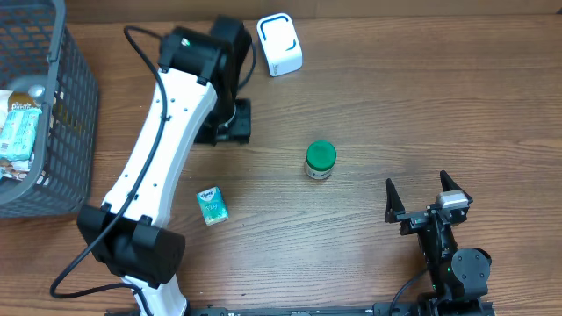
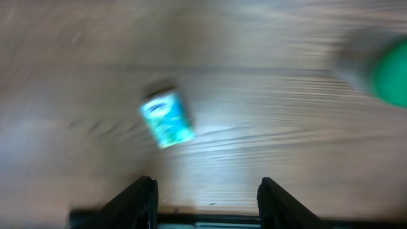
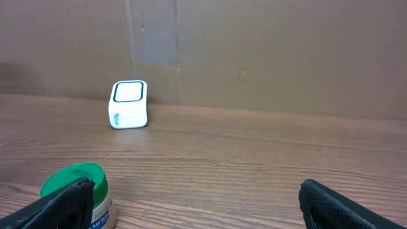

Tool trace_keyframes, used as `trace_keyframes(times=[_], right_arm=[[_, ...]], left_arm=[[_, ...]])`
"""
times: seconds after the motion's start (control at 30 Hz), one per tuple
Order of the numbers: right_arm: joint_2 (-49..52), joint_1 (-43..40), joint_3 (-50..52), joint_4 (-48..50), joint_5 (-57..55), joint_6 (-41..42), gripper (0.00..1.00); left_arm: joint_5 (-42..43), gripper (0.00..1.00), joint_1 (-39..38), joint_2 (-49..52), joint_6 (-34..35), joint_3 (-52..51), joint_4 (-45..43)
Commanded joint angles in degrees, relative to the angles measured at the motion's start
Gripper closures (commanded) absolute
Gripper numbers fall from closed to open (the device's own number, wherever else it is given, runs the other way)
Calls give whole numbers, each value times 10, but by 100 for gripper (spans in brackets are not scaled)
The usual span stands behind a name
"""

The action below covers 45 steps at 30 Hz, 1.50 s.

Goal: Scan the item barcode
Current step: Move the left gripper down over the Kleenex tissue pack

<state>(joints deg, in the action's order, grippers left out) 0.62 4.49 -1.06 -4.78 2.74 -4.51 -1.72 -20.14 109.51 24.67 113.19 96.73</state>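
A small teal carton (image 1: pixel 211 206) lies flat on the wooden table, blurred in the left wrist view (image 2: pixel 166 119). A green-lidded jar (image 1: pixel 320 161) stands upright mid-table, and it also shows at the right wrist view's lower left (image 3: pixel 76 194). The white scanner (image 1: pixel 279 44) sits at the far edge (image 3: pixel 129 104). My left gripper (image 2: pixel 206 184) hangs above the table, open, with bare wood between its fingers; the carton lies ahead of it, untouched. My right gripper (image 1: pixel 416 182) rests wide open at the near right, its left finger (image 3: pixel 63 203) well to the right of the jar.
A grey mesh basket (image 1: pixel 75 105) holding several packets stands at the far left. The white left arm (image 1: pixel 162 132) stretches diagonally over the table's left half. A brown wall backs the table behind the scanner.
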Motion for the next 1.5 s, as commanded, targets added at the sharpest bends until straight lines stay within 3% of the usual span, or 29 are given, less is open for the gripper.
trace_keyframes(times=[0.0,0.17,0.47,0.57,0.63,0.73,1.1,1.2,1.3,1.47], right_arm=[[-5,-2,6,1,1,-1,0],[-5,-2,6,1,1,-1,0],[-5,-2,6,1,1,-1,0],[-5,-2,6,1,1,-1,0],[-5,-2,6,1,1,-1,0],[-5,-2,6,1,1,-1,0],[-5,-2,6,2,1,-1,0],[-5,-2,6,2,1,-1,0],[-5,-2,6,2,1,-1,0],[-5,-2,6,1,1,-1,0]], left_arm=[[-93,49,1,4,120,-81,-10],[-104,50,13,5,198,-202,-82],[-68,51,73,5,189,-292,-136],[-14,52,103,5,148,-319,-159],[52,53,116,5,82,-344,-195],[118,59,125,5,31,-371,-228],[115,64,118,5,-1,-380,-226],[87,71,118,5,-4,-387,-219],[88,65,118,5,-3,-401,-249],[107,65,115,5,-2,-425,-283]])
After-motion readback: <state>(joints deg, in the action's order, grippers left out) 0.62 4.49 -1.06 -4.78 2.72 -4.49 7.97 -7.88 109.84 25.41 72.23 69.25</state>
